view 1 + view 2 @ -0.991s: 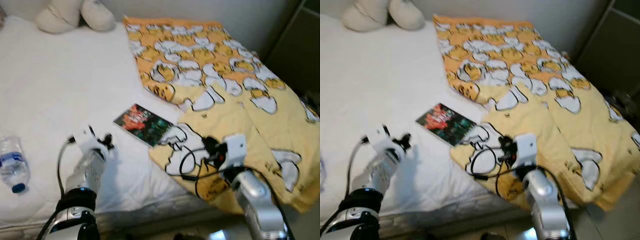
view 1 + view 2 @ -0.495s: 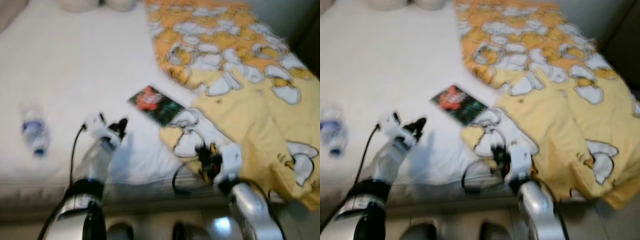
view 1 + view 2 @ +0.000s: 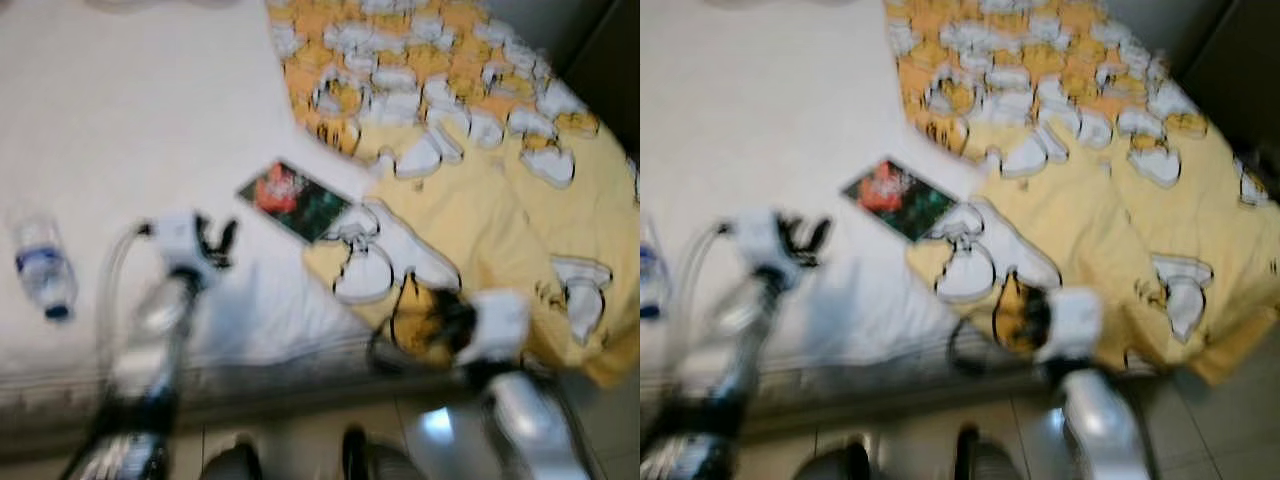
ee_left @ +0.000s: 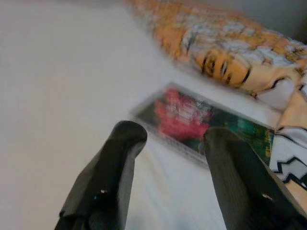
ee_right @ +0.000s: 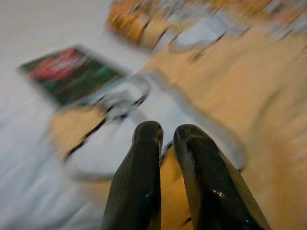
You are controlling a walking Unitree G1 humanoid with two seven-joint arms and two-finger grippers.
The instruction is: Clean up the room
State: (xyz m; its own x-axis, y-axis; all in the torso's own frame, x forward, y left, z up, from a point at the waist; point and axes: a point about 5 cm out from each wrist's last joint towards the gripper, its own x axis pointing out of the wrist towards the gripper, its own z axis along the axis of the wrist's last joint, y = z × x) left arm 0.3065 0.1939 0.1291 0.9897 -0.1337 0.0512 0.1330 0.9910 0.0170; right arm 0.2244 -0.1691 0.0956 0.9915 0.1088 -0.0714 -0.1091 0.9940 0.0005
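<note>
White bed (image 3: 120, 110) now fills a blurred, shifted view as the robot repositions: spread left gripper (image 4: 168, 139) faces the booklet (image 3: 295, 200), right gripper (image 5: 165, 136) nearly pressed together over the blanket (image 3: 480, 200), bottle (image 3: 42, 270) well apart.

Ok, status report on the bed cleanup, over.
Left end effector open, aimed at the book on the bed. Right end effector shut, empty, over the yellow blanket. Water bottle lies off to the left. Views blurred.
</note>
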